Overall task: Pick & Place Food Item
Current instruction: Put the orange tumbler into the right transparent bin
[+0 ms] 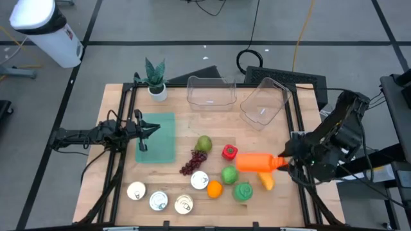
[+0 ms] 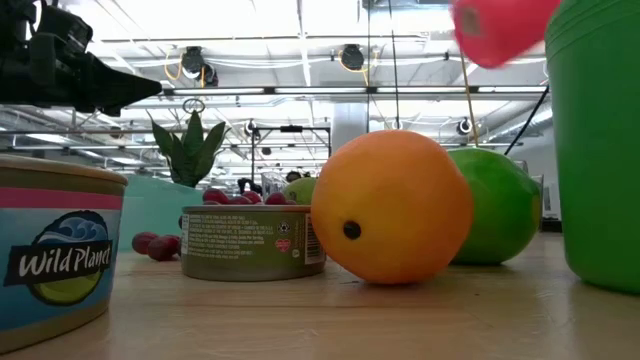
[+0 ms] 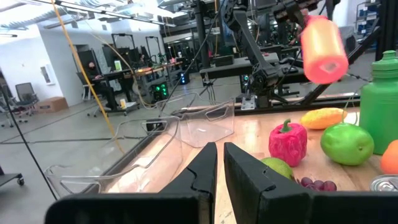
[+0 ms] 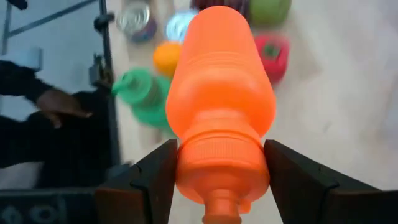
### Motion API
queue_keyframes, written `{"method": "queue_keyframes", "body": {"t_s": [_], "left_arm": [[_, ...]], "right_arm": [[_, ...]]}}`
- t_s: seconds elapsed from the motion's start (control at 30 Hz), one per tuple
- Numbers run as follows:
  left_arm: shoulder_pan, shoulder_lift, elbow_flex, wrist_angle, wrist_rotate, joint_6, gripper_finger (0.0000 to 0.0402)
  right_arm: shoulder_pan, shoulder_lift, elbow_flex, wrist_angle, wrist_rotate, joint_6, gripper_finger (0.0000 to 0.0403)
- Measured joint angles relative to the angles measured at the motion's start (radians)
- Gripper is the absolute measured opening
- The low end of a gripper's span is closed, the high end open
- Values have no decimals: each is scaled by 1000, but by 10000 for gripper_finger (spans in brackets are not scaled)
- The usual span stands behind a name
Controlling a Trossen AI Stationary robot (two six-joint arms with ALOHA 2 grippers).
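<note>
An orange bottle point(image 1: 255, 162) hangs in the air above the food items at the table's right, with my right gripper point(image 1: 282, 163) holding it; the right wrist view shows the bottle point(image 4: 221, 93) reaching out ahead of the fingers. Below it lie a red pepper point(image 1: 229, 152), a lime point(image 1: 229, 174), an orange point(image 1: 214, 188), a green bottle point(image 1: 243, 191) and a yellow piece point(image 1: 266, 181). My left gripper point(image 1: 146, 129) waits shut over the teal mat point(image 1: 160, 144) at the left, holding nothing. My right gripper pinches the orange bottle at its cap end point(image 4: 221, 165), one finger point(image 4: 155, 171) on each side of the ribbed collar. The fingers come from the table's right, slanting down, and lie along the bottle. The bottle is lifted clear, its base pointing toward the table's left.
Two clear containers point(image 1: 210, 92) point(image 1: 263, 102) stand at the far edge beside a potted plant point(image 1: 155, 80). A pear point(image 1: 203, 143), grapes point(image 1: 192, 163) and several cans point(image 1: 158, 201) lie near the front. A person's hand point(image 4: 59, 106) shows beyond the table's edge.
</note>
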Motion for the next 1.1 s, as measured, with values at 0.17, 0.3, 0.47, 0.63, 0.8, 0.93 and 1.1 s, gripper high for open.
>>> {"method": "queue_keyframes", "body": {"t_s": [0.17, 0.3, 0.47, 0.63, 0.8, 0.93, 1.1], "left_arm": [[0, 0, 0, 0, 0, 0, 42], [0, 0, 0, 0, 0, 0, 42], [0, 0, 0, 0, 0, 0, 42], [0, 0, 0, 0, 0, 0, 42], [0, 0, 0, 0, 0, 0, 42], [0, 0, 0, 0, 0, 0, 42], [0, 0, 0, 0, 0, 0, 42]], "right_arm": [[0, -14, 0, 0, 259, -173, 207], [-1, -30, 0, -1, 434, -249, 208], [-1, -44, 2, -1, 608, -268, 208], [-23, -42, 2, 2, 748, -268, 209], [-98, -39, 2, 36, 832, -274, 209], [-208, -39, 2, 183, 828, -392, 209], [-351, -20, 2, 505, 826, -722, 209]]}}
